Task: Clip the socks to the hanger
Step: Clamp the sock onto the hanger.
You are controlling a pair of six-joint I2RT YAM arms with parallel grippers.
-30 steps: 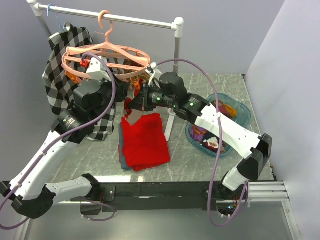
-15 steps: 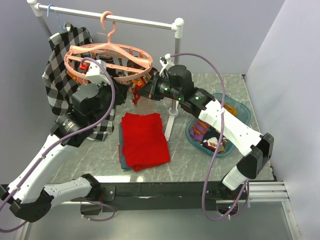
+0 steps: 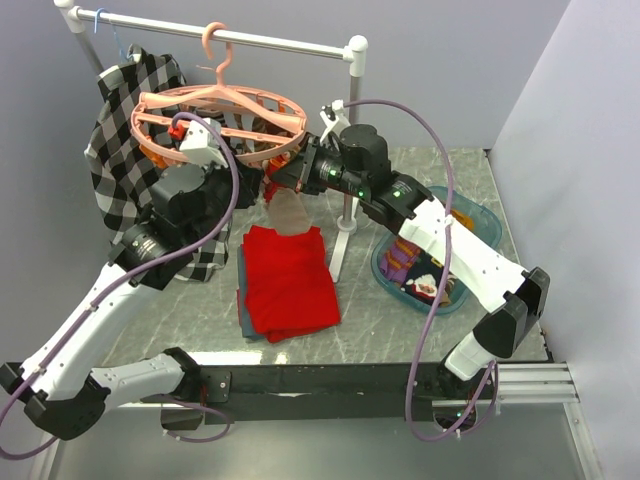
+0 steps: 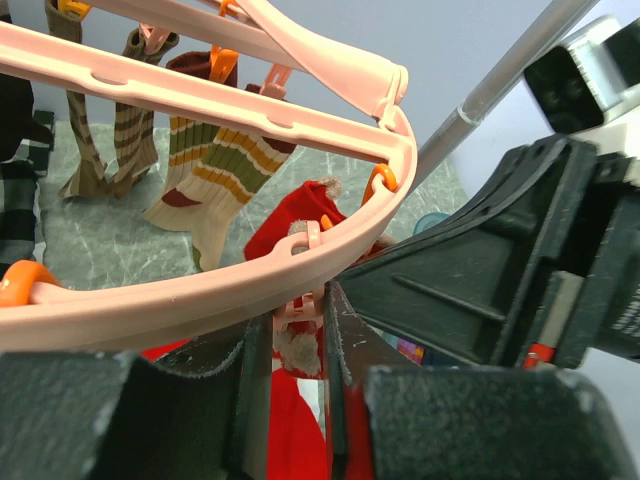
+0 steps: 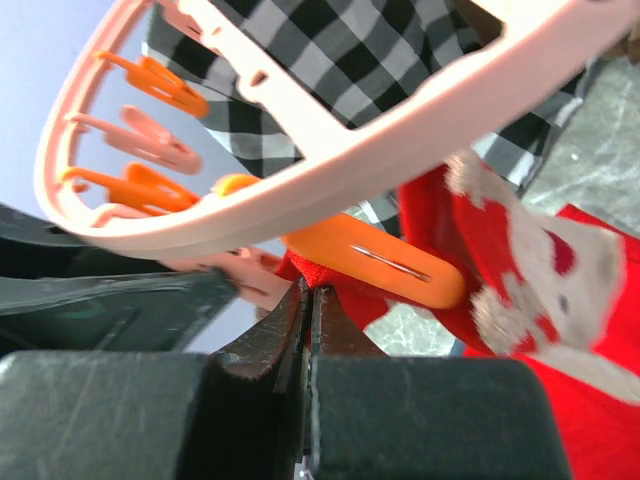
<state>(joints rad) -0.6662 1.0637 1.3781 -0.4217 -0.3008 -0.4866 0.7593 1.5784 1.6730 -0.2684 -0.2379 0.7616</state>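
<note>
The salmon-pink hanger (image 3: 215,115) hangs by its hook from the rail. In the left wrist view its ring (image 4: 200,290) crosses just above my left gripper (image 4: 297,325), whose jaws are closed on a small pink clip (image 4: 300,318) under the ring. My right gripper (image 5: 308,292) is shut on the edge of a red sock with white trim (image 5: 500,270), held up at the ring next to an orange clip (image 5: 370,262). In the top view the sock (image 3: 290,212) dangles below both grippers. Brown and cream striped socks (image 4: 215,180) hang clipped further round.
A black-and-white checked shirt (image 3: 125,130) hangs behind the hanger on the white rail stand (image 3: 352,60). A folded red cloth (image 3: 288,280) lies on the table below. A blue tub (image 3: 485,225) with more socks stands at the right.
My right gripper has lifted the red sock up to the hanger's ring. My left gripper has stayed at the ring's clips, and the hanger has tilted slightly.
</note>
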